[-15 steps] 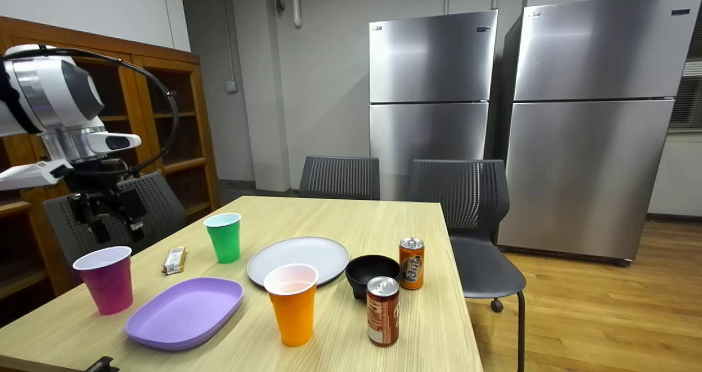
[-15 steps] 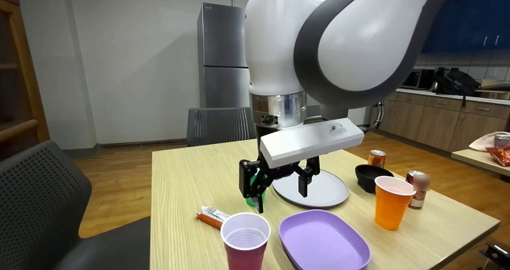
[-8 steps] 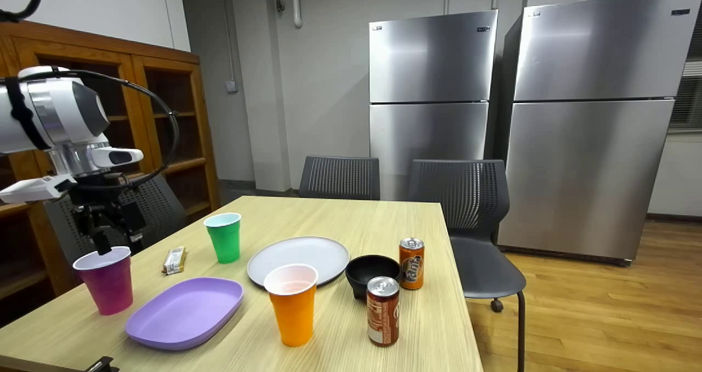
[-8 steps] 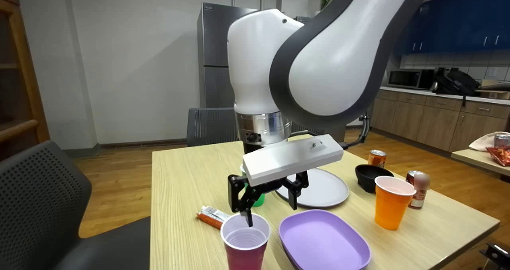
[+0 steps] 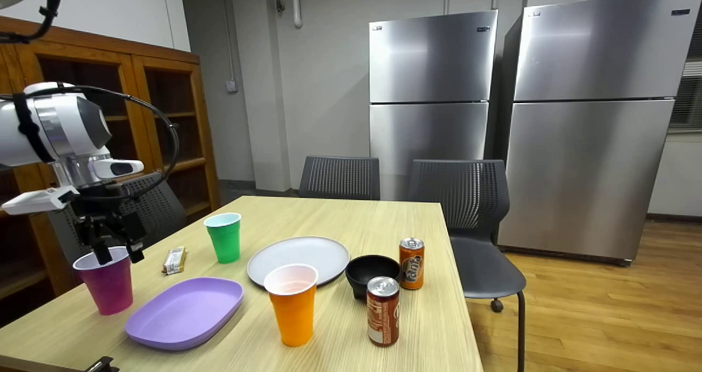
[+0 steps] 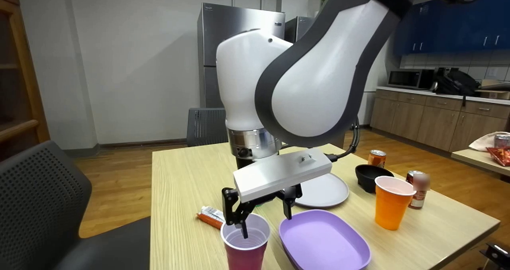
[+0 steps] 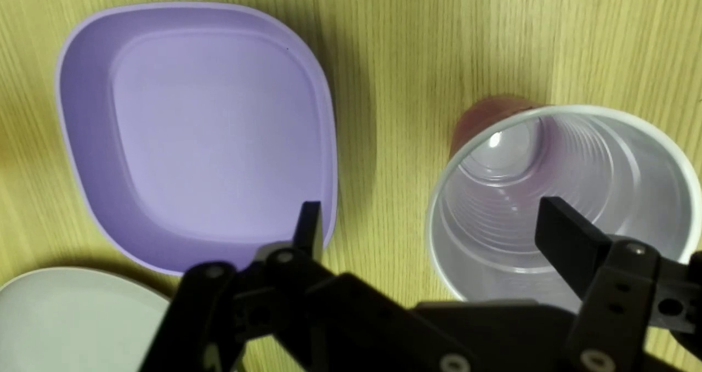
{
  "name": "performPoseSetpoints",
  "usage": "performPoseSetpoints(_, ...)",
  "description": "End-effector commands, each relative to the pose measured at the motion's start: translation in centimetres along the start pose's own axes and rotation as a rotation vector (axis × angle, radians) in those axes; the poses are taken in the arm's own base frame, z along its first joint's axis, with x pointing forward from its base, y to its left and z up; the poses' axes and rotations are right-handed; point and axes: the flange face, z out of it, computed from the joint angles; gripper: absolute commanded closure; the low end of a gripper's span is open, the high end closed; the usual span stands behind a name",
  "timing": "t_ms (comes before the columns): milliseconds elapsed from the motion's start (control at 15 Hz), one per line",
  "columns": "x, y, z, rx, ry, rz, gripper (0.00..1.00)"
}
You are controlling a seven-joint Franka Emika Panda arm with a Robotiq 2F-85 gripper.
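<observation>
My gripper [image 7: 431,207] is open and holds nothing. It is low over a magenta cup [image 5: 107,289] with a white inside, which stands upright. The gripper shows in both exterior views [image 5: 120,259] [image 6: 266,227]. One finger [image 7: 570,240] is over or just inside the cup's mouth; the other is outside it, on the side of the purple plate [image 7: 219,136]. The cup's rim [image 7: 433,224] lies between the fingers, and I see no contact. The purple plate is beside the cup in both exterior views [image 5: 186,309] [image 6: 324,242].
A wrapped bar [image 6: 213,216] and a green cup [image 5: 225,240] stand near the cup. A grey plate [image 5: 299,254], an orange cup [image 5: 296,311], a black bowl [image 5: 370,273] and two cans [image 5: 411,268] [image 5: 383,317] are farther along the table. Chairs [image 6: 44,198] stand around it.
My gripper has moved down toward the magenta cup, and one finger now overlaps its mouth. The jaws have stayed open. The cup and the other table things have not moved.
</observation>
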Motion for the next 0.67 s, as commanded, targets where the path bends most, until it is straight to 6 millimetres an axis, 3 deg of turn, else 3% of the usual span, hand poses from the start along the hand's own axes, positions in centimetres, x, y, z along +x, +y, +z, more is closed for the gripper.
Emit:
performPoseSetpoints(0,0.51,-0.70,0.26,-0.015,0.016,0.011,0.00)
performPoseSetpoints(133,0.53,-0.67,0.43,-0.017,0.014,0.012,0.00)
performPoseSetpoints(200,0.55,-0.64,0.47,-0.017,0.014,0.013,0.25)
performPoseSetpoints(267,0.57,-0.59,0.47,-0.018,0.016,0.013,0.27)
performPoseSetpoints(600,0.68,-0.36,0.47,-0.021,0.017,0.018,0.66)
